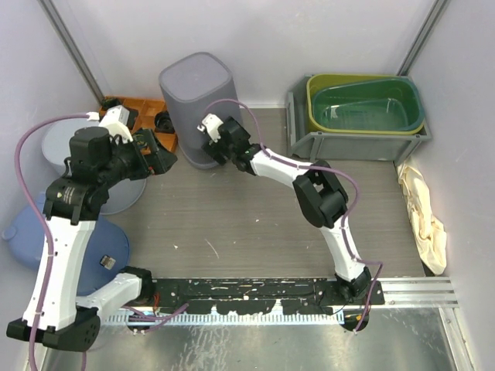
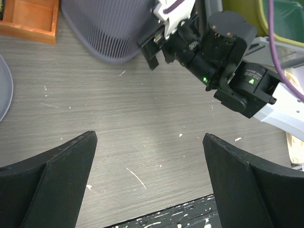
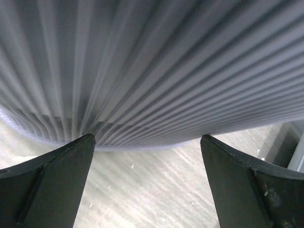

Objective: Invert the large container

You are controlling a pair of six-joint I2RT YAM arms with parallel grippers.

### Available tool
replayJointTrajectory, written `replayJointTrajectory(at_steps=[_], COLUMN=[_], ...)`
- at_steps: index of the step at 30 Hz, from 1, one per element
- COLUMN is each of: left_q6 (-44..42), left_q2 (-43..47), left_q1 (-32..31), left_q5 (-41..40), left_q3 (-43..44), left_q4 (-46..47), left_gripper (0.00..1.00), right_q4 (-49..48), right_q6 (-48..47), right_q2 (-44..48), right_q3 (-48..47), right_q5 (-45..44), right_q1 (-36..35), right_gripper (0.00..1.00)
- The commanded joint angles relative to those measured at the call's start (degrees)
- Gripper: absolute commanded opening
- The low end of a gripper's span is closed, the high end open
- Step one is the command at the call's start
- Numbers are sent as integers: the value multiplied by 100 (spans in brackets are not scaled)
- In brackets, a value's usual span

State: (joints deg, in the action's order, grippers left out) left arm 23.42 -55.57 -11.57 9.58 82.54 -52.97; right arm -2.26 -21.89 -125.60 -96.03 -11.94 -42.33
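Rim-down on the surface (image 1: 247, 224), grey ribbed bin (image 1: 197, 93) with right hand (image 1: 209, 147) spread wide and empty at its base, left hand (image 1: 160, 158) likewise open just left of it; liable to tip under any careless nudge.

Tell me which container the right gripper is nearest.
The tall grey ribbed bin at back centre; the right gripper faces its side close up, while the green tub sits far right.

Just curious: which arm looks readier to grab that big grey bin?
The right. The right gripper, jaws open, faces the ribbed wall of the bin close up; the left gripper hangs farther off, over the table.
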Motion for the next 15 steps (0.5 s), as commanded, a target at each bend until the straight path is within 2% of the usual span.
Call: replayJointTrajectory(at_steps=[1,4,8,10,13,15], left_q6=[238,222,72,56,83,77], left_q2=[-39,-1,79,78,4,-158], left_q1=[-132,-420,-589,-593,-641,-739], left_q5=[-187,-190,-361,-366,-261,-260], left_q3=[-102,-253,-465,-615,-835,-943], left_q4=[372,476,411,473,765,917], left_gripper=[97,97,97,97,98,97], right_q4=[-344,150,418,919,2286,3154], right_q6=[-134,-269,-184,-171,-28,-319], right_q2=[-707,-836,228,788,1671,2333], right_q3=[-1347,-1877,-948,-641,-573,-893], right_q5=[-666,-1219,-1058,-979,-234,300], right_q1=[-215,-108,103,181,415,537], right_gripper=[100,99,100,100,100,100])
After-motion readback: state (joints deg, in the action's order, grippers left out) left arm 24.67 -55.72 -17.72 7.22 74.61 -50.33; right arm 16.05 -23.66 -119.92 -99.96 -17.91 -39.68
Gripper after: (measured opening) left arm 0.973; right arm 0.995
